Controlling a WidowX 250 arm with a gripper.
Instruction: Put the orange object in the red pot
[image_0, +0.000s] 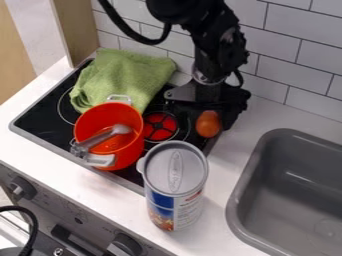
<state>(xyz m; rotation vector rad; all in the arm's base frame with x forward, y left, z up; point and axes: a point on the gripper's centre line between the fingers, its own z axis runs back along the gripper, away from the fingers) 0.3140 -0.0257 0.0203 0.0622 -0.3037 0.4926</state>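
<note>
Where the black arm hung down from the top edge in the camera view, its gripper (206, 109) was over the back right part of the black stovetop (40, 118). How wide the jaws stood could not be made out, nor whether they had hold of anything. Just below them was the rounded orange object (208, 124), outside the pot, near the stovetop's right edge; whether it touched the surface could not be told.

To the left of the orange object, the red pot (129, 156) stood upright on the stovetop, a pale handle at its far side and another at its near side. A grey utensil (100, 139) lay slanted in the pot, its rounded end inside and its other end over the near left rim. Between the pot and the orange object was a red burner (160, 125). Behind the pot, a crumpled green cloth (123, 75) covered the back left of the stovetop.

A tall canister (174, 200) with a grey lid stood upright in front of the burner. Farther right, a grey sink (242, 172) was set in the white counter (230, 155), and a white tiled wall (294, 47) ran behind.
</note>
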